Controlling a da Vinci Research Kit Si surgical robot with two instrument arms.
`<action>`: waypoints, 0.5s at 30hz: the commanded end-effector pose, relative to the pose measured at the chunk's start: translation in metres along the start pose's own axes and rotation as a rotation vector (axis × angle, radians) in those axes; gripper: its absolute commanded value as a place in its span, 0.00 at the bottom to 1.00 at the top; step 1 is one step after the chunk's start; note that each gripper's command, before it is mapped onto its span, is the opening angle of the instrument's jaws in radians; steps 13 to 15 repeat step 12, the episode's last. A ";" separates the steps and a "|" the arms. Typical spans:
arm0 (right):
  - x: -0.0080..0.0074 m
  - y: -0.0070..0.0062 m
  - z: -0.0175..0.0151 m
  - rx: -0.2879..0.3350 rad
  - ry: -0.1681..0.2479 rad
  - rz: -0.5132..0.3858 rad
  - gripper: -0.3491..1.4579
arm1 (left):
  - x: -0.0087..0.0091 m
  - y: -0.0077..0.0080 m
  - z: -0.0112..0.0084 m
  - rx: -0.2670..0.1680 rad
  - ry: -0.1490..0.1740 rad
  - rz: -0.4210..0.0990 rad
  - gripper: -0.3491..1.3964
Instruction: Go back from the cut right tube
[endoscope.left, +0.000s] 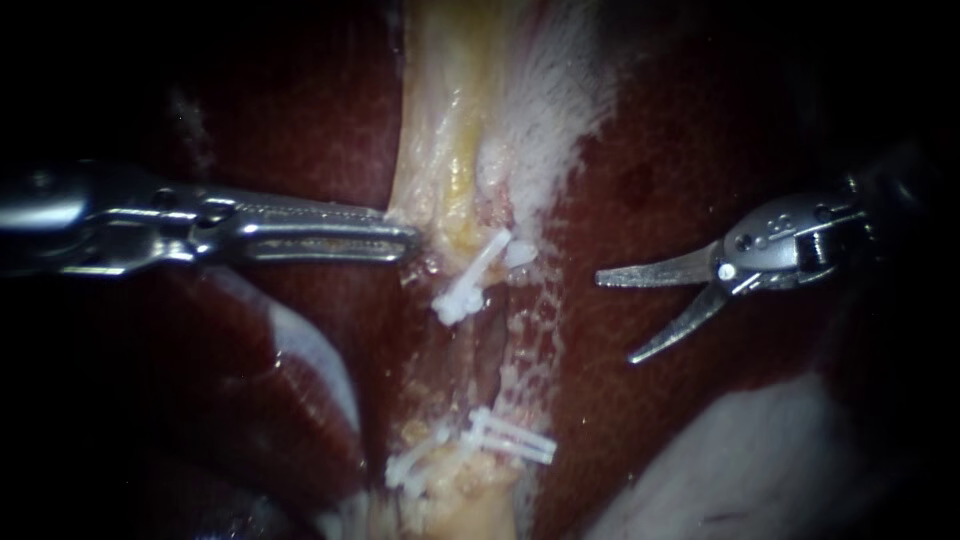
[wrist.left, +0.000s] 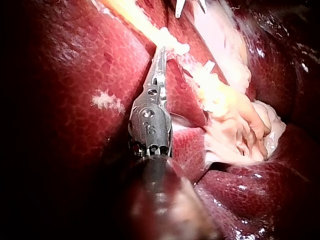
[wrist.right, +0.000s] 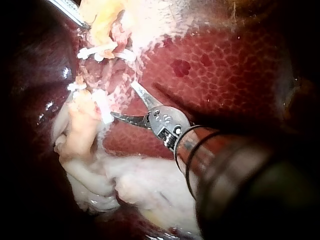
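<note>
A pale yellowish strand of tissue (endoscope.left: 455, 150) runs down over the dark red liver (endoscope.left: 680, 150). A white clip (endoscope.left: 475, 278) crosses it higher up, and two white clips (endoscope.left: 512, 436) sit lower down. Between them the tube is parted, with a raw gap (endoscope.left: 480, 360). My right instrument (endoscope.left: 616, 318) has curved blades that stand open, off to the right of the gap and touching nothing. In the right wrist view its blades (wrist.right: 122, 100) stand beside a clip (wrist.right: 102, 111). My left instrument (endoscope.left: 405, 238) is shut on the strand's left edge; its jaws (wrist.left: 161, 50) lie together.
Pale, soft tissue (endoscope.left: 760, 470) bulges at the lower right, below my right instrument. A glossy liver fold (endoscope.left: 290, 370) lies under my left shaft. In the left wrist view, folded pink-white tissue (wrist.left: 240, 135) sits beside the shaft.
</note>
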 end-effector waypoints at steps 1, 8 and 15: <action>0.0000 0.0000 0.0000 0.000 0.000 0.000 0.98 | 0.0000 0.0000 0.0000 -0.001 0.000 -0.001 0.00; 0.0000 0.0000 0.0000 0.000 0.000 0.000 0.98 | 0.0000 0.0000 0.0000 -0.001 0.000 -0.001 0.00; 0.0000 0.0000 -0.0001 0.000 0.000 0.000 0.98 | 0.0001 0.0000 0.0000 0.000 0.000 -0.001 0.00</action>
